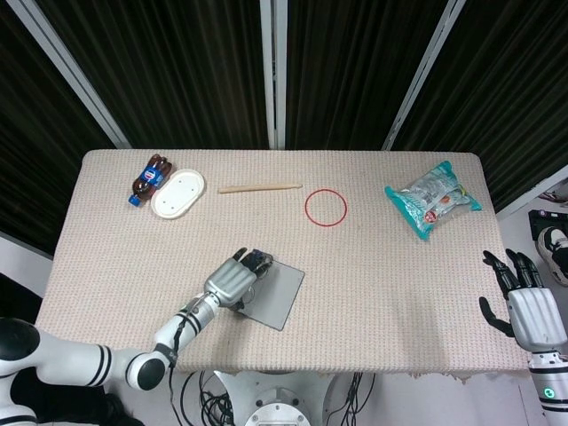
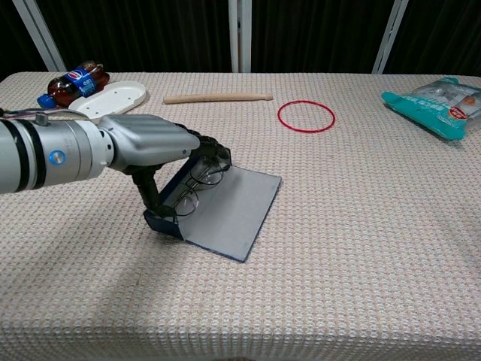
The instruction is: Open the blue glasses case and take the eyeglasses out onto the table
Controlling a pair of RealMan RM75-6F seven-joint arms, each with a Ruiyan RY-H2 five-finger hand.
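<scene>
**Case open; eyeglasses still inside, under the left hand**

The flat blue glasses case (image 2: 218, 214) is found lying open near the middle of the worktop's (image 2: 361, 226) front edge, set askew to that edge, its grey-lined lid spread flat towards the right. The thin dark-rimmed eyeglasses (image 2: 194, 188) are seen in the raised tray side of the case, not yet on the worktop.

The silver left hand (image 2: 154, 147) is laid over that tray side, its fingers (image 2: 214, 153) and thumb at the tray's two ends; whether the frames are actually pinched cannot be told. The silver right hand (image 1: 530, 311) is held off the worktop's front right corner, its fingers apart and nothing in them.

The eyeglasses are judged light, thin and fragile, the lenses easily smudged or scratched. Hold is best taken at the bridge or a rim edge, with light pressure. The case is judged light and liable to slide or lift with the frames.
</scene>
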